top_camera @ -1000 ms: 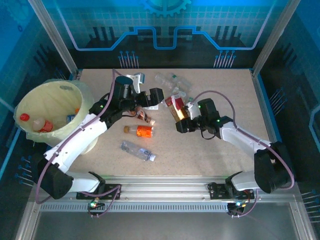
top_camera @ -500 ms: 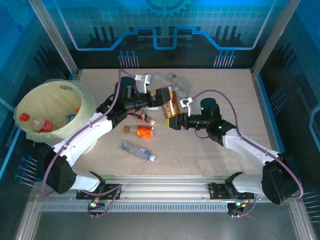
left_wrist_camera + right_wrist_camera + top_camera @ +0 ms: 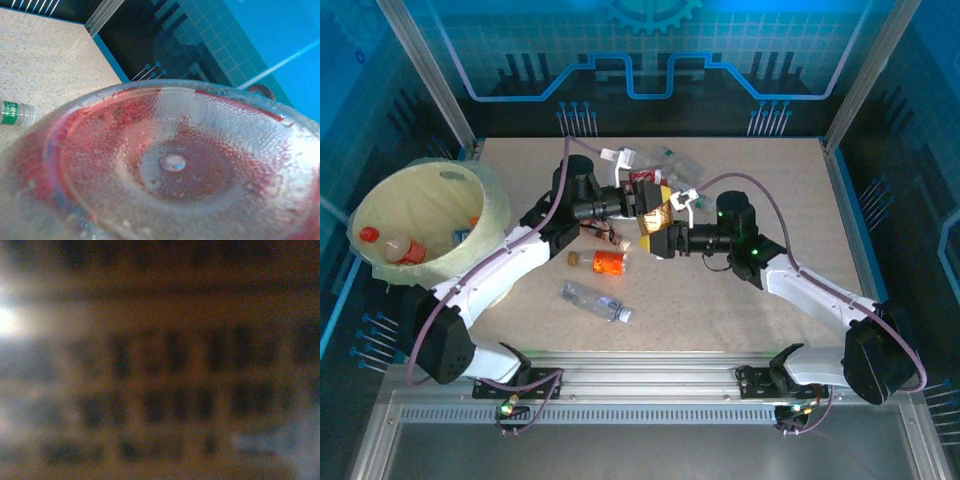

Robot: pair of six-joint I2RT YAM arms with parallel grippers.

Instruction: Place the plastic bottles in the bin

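The bin (image 3: 425, 205) at the left holds a red-capped bottle (image 3: 395, 247) with an orange label. A brown bottle (image 3: 657, 210) is over the mid-worktop (image 3: 770, 180), between the left gripper (image 3: 642, 198) and right gripper (image 3: 664, 230). The left gripper pinches it. An orange bottle (image 3: 609, 263) and a clear bottle (image 3: 595, 300) lie nearer.

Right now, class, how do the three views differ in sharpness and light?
Top external: sharp, evenly lit, blue-tinted walls. Left wrist: a red-tinged bottle base against the lens, soft and magnified; the table behind is clearer. Right wrist: dark, wholly out of focus, glare at the left edge.
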